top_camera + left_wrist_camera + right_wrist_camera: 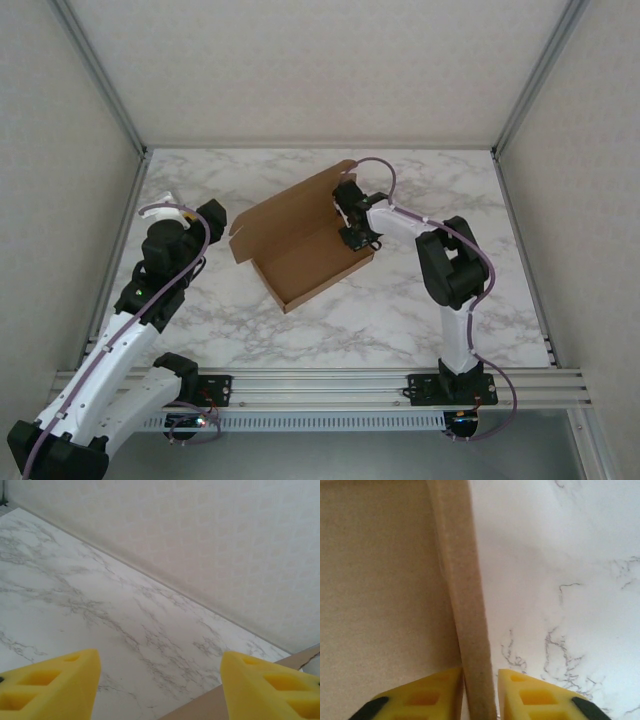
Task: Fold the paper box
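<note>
**One box and two arms on a marble bench**

The bench [420, 320] is white marble with grey veins. Pale walls [330, 70] close three sides, and a metal rail [320, 385] runs along the near edge. There is one paper box [300, 250], brown, in the middle of the bench, open, with its lid raised on the 11 o'clock side. There are two arms. The right arm [455, 270] bends toward 10 o'clock, and the right claw [480, 672] pinches the box's upright wall. The left claw [160, 665] is spread with nothing between, at 9 o'clock from the box.
</note>
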Available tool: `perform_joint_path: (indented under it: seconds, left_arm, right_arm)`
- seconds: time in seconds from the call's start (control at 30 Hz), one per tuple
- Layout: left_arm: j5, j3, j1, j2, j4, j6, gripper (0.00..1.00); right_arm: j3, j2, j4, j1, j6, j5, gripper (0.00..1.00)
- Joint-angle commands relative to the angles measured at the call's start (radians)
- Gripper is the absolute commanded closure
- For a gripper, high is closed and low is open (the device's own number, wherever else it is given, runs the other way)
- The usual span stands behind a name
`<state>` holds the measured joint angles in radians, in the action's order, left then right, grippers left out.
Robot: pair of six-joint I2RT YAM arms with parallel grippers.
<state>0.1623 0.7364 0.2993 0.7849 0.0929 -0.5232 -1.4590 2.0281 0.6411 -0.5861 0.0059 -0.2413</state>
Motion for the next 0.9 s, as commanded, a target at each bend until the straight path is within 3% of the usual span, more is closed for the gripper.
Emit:
perform_joint_path:
  seconds: [0.0, 0.23, 0.4, 0.5, 0.63, 0.8, 0.87]
  left_arm:
    - [0.034, -0.006, -0.006, -0.013, -0.025, 0.020, 0.35]
    - [0.046, -0.005, -0.006, -0.010, -0.024, 0.018, 0.35]
    - [0.048, -0.005, -0.006, -0.005, -0.023, 0.016, 0.35]
    - [0.046, -0.006, -0.006, -0.001, -0.024, 0.016, 0.35]
    - [0.051, -0.011, -0.007, -0.004, -0.027, 0.031, 0.34]
    - [0.020, -0.042, -0.006, -0.018, -0.068, 0.053, 0.32]
    - [-0.007, -0.056, -0.007, -0.032, -0.090, 0.064, 0.32]
  right_arm:
    - [-0.015, -0.005, 0.028, -0.026, 0.020, -0.104, 0.82]
    - [-0.044, 0.010, 0.154, -0.074, 0.202, -0.341, 0.87]
    - [-0.040, -0.004, 0.196, -0.096, 0.258, -0.297, 0.84]
    - [-0.010, -0.033, 0.188, -0.097, 0.285, -0.207, 0.74]
    - [0.087, -0.152, 0.109, -0.097, 0.336, -0.106, 0.50]
    - [0.322, -0.479, -0.162, -0.095, 0.338, 0.008, 0.29]
    - [0.416, -0.622, -0.282, -0.091, 0.295, 0.029, 0.26]
